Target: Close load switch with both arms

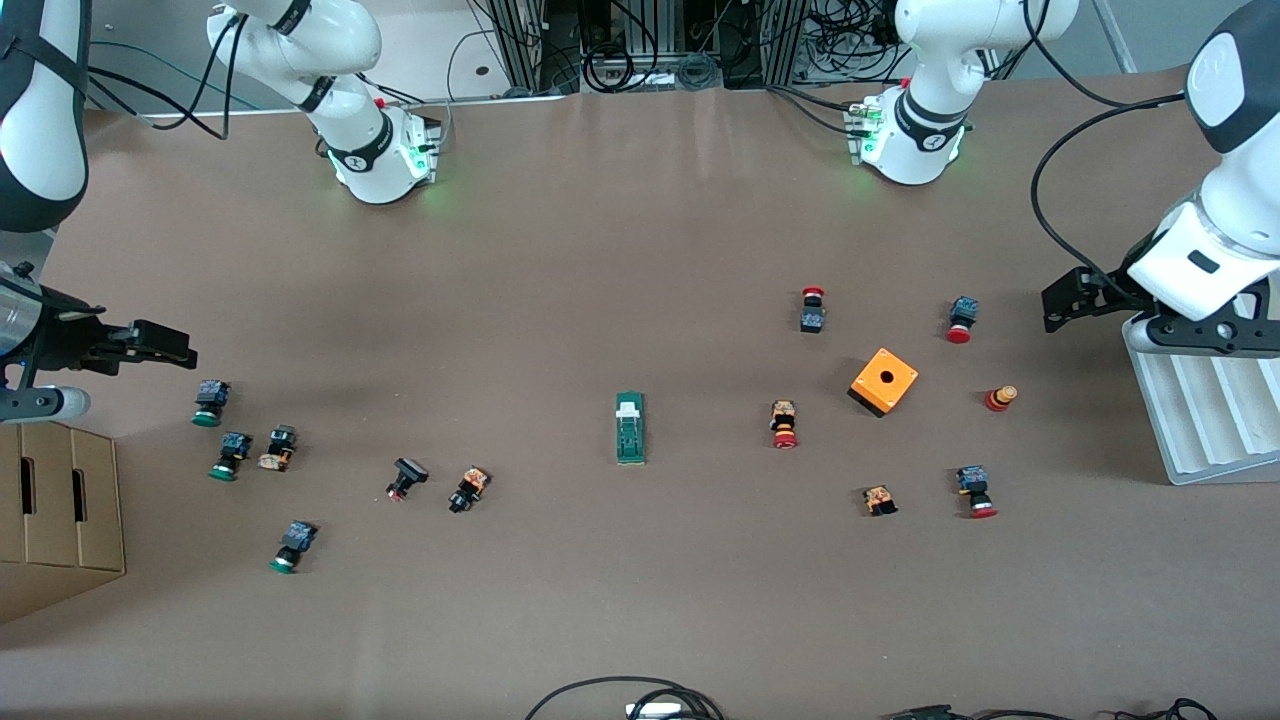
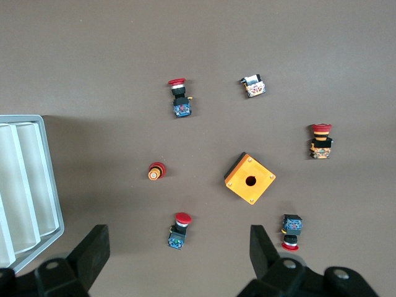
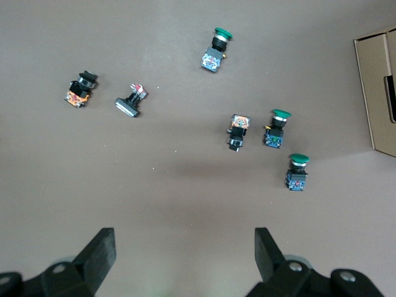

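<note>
Two white arms hang back at either end of the brown worktop (image 1: 640, 250), neither touching anything. The left end effector (image 2: 179, 260) hovers beside a ribbed white tray (image 1: 1205, 420) at its own end of the worktop, fingers (image 2: 93, 250) spread wide with nothing between them. The right end effector (image 3: 184, 260) hovers over bare worktop beside a cardboard box (image 1: 60, 515) at its own end, its fingers (image 3: 102, 250) likewise spread and empty.

The load switch (image 1: 630, 427) lies flat near the middle of the worktop, a narrow dark-green block with its white piece at the end toward the robots' bases (well apart from both arms). An orange box (image 1: 884, 381) with a round hole sits toward the left arm's end, ringed by several red-capped push buttons (image 1: 785, 424). Green-capped push buttons (image 1: 230, 456) and a few black ones (image 1: 405, 478) lie scattered toward the right arm's end.
</note>
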Controlling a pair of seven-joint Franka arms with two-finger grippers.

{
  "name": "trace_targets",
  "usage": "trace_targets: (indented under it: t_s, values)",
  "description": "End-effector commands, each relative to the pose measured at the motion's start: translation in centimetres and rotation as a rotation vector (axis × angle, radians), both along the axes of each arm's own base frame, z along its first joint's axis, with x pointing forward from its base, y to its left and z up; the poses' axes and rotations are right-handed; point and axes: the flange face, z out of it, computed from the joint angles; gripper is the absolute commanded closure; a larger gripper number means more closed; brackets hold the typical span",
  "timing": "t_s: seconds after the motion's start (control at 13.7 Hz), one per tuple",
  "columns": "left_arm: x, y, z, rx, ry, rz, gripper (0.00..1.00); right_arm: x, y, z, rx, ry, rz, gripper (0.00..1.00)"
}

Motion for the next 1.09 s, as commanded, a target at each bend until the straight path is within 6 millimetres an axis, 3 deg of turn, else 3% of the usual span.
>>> trace_targets:
  t_s: [0.0,0.29,0.51,0.8,0.88,1.02]
  values:
    - [-0.2,-0.2,0.9,-0.003,-0.001,-0.004,0.0,0.1,0.2,0.7,0.015,-0.018,0.0,0.0]
    - [-0.2,-0.2,0.9,-0.003,-0.001,-0.004,0.0,0.2,0.3,0.5,0.019,-0.013,0.001,0.0]
    - [-0.2,-0.2,0.9,-0.002,-0.001,-0.004,0.0,1.3,0.0,-0.8,0.016,-0.029,-0.004,0.0]
    - [0.2,-0.5,-0.2,-0.002,0.015,-0.009,0.0,5.1,0.0,-6.7,0.012,-0.057,-0.004,0.0]
    - [0.2,-1.7,-0.7,0.005,0.029,-0.028,0.0,5.8,0.1,-7.9,0.011,-0.065,-0.002,0.0]
    - [0.3,-2.2,-0.9,0.007,0.034,-0.03,0.0,6.4,1.4,-10.3,0.009,-0.031,0.003,0.0]
